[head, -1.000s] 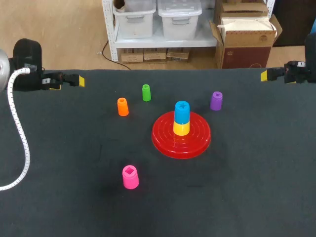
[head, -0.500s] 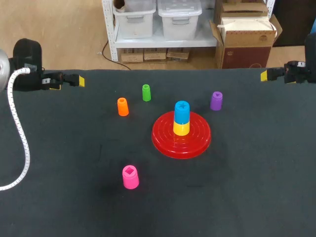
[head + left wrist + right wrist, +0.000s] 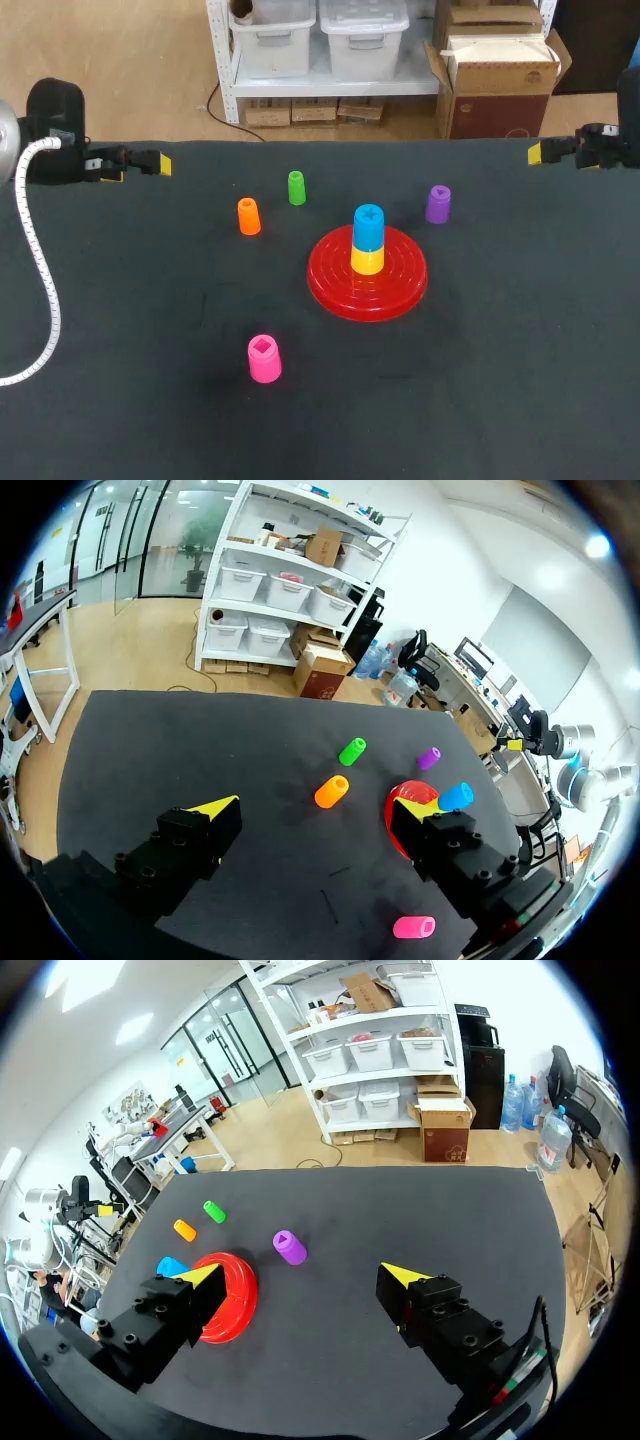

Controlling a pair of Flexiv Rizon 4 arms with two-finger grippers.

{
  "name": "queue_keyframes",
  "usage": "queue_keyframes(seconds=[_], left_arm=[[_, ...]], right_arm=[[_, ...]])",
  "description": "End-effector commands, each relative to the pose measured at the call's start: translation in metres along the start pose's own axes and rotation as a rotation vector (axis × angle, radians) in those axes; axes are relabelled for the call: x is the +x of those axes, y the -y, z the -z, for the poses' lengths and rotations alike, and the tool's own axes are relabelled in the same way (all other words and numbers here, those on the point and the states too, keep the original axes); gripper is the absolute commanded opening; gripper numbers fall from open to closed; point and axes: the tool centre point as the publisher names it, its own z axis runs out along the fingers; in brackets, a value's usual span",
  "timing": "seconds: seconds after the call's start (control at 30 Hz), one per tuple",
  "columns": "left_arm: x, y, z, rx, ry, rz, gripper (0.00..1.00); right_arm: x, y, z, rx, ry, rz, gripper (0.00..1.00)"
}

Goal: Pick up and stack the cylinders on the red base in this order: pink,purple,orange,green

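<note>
The red base (image 3: 367,275) lies near the middle of the black bench (image 3: 520,380), and its centre is taken up by a yellow cylinder (image 3: 367,260) with a blue cylinder (image 3: 368,227) stacked upright on it. The four task cylinders all stand on the bench, apart from the base and from each other. The purple cylinder (image 3: 438,204) is near the base's far right rim. The orange cylinder (image 3: 248,216) and green cylinder (image 3: 296,187) are close together to the far left of the base. The pink cylinder (image 3: 264,358) stands alone, well apart on the near left. The left end effector (image 3: 158,163) hangs at the far left edge of the bench with the orange and green cylinders between it and the base, and a white ribbed cable (image 3: 40,270) trails from that arm down the left side. The right end effector (image 3: 537,152) hangs at the far right edge, with the purple cylinder between it and the base. Both wrist views show the fingers spread wide with nothing gripped. The left wrist view takes in all four loose cylinders, with the pink one beside its right finger. The right wrist view takes in the purple, green and orange ones and the blue cylinder on the base. The yellow cylinder shows only in the head view, as do the recesses in the pink and blue tops.
</note>
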Motion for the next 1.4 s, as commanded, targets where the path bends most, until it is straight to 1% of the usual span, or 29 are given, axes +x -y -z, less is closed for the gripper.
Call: queue_keyframes(seconds=[0.03,0.3,0.33,0.37,0.4,0.5,0.53,0.57,0.6,0.63,0.7,0.77,0.83,0.87,0.93,1.03,1.17,1.23,1.3,1.4], left_arm=[[-0.001,0.002,0.0,-0.008,-0.006,0.002,1.0],[-0.001,0.002,0.0,-0.008,-0.006,0.002,1.0],[-0.002,0.005,0.0,0.044,-0.006,-0.057,1.0],[-0.003,0.008,0.0,0.079,-0.003,-0.165,1.0],[-0.002,0.012,0.0,0.121,-0.003,-0.299,1.0],[0.01,0.019,0.006,0.293,0.0,-0.75,1.0],[0.014,0.02,0.011,0.366,0.006,-0.891,1.0],[0.018,0.019,0.013,0.42,-0.006,-1.001,1.0],[0.019,0.017,0.015,0.468,-0.033,-1.075,1.0],[0.022,0.014,0.016,0.513,-0.051,-1.17,1.0],[0.024,0.007,0.012,0.585,-0.069,-1.326,1.0],[0.023,0.005,0.01,0.624,-0.083,-1.416,1.0],[0.022,0.005,0.008,0.652,-0.092,-1.461,1.0],[0.021,0.006,0.006,0.663,-0.081,-1.483,1.0],[0.022,0.009,0.002,0.674,-0.078,-1.496,1.0],[0.023,0.017,0.001,0.684,-0.085,-1.48,1.0],[0.025,0.021,-0.008,0.667,-0.108,-1.391,1.0],[0.026,0.021,-0.011,0.665,-0.116,-1.368,1.0],[0.027,0.018,-0.014,0.666,-0.11,-1.373,1.0],[0.031,0.012,-0.017,0.667,-0.116,-1.406,1.0]], right_arm=[[0.0,0.001,0.0,-0.002,0.0,0.001,1.0],[0.0,0.001,0.0,-0.002,0.0,0.001,1.0],[0.0,0.001,0.0,-0.002,0.0,0.001,1.0],[0.0,0.001,0.0,-0.002,0.0,0.001,1.0],[0.0,0.001,0.0,-0.002,0.0,0.001,1.0],[0.0,0.001,0.0,-0.002,0.0,0.001,1.0],[0.0,0.001,0.0,-0.002,0.0,0.001,1.0],[0.0,0.001,0.0,-0.002,0.0,0.001,1.0],[0.0,0.001,0.0,-0.002,0.0,0.001,1.0],[0.0,0.001,0.0,-0.002,0.0,0.001,1.0],[0.0,0.001,0.0,-0.002,0.0,0.001,1.0],[0.0,0.001,0.0,-0.002,0.0,0.001,1.0],[0.0,0.001,0.0,-0.002,0.0,0.001,1.0],[0.0,0.001,0.0,-0.002,0.0,0.001,1.0],[0.0,0.001,0.0,-0.002,0.0,0.001,1.0],[0.0,0.001,0.0,-0.002,0.0,0.001,1.0],[0.0,0.001,0.0,-0.002,0.0,0.001,1.0],[0.0,0.001,0.0,-0.002,0.0,0.001,1.0],[0.0,0.001,0.0,-0.002,0.0,0.001,1.0],[0.0,0.001,0.0,-0.002,0.0,0.001,1.0]])
